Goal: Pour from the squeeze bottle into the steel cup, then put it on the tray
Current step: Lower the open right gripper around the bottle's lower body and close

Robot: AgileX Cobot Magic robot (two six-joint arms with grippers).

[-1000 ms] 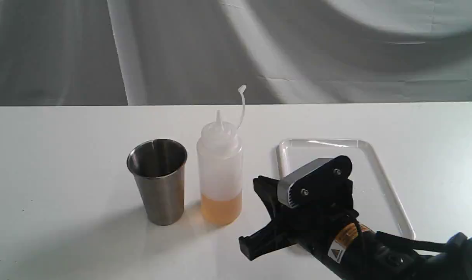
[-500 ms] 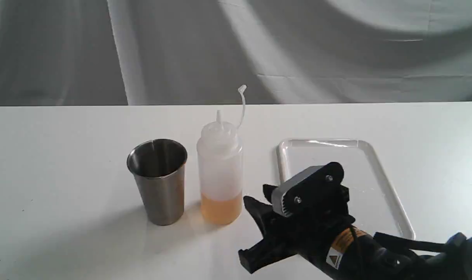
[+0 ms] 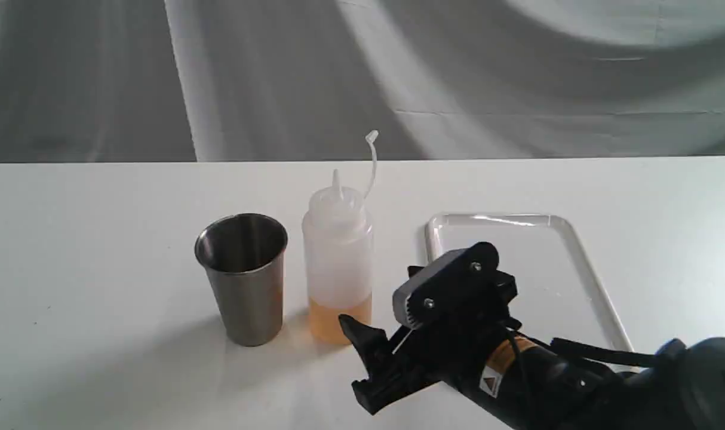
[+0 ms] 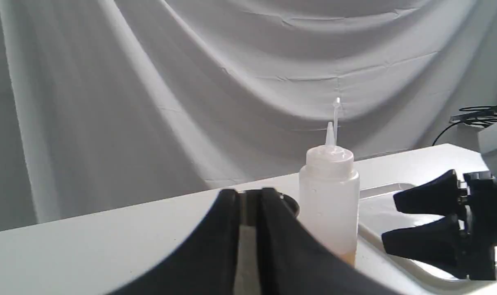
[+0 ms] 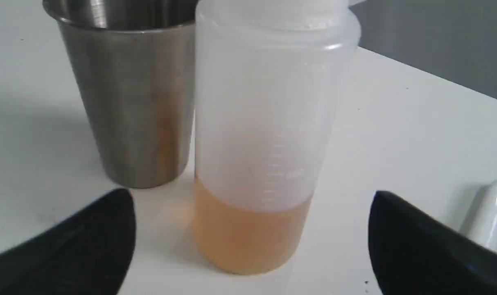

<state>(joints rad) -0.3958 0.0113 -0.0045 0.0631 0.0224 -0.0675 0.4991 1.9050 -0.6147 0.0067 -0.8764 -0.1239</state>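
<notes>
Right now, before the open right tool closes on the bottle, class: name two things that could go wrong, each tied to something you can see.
1. The squeeze bottle stands close beside the steel cup; a finger of the right tool passing between them could knock the cup.
2. The nozzle is uncapped, so a hard grip might squirt liquid before it is over the cup.

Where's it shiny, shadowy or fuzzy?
Exterior view: white glare streaks along the tray rim, and a soft shadow left of the steel cup. Right wrist view: the right end effector is two dark fuzzy shapes, yet the squeeze bottle shows its scale marks. Left wrist view: the left end effector looms dark and soft-edged.
</notes>
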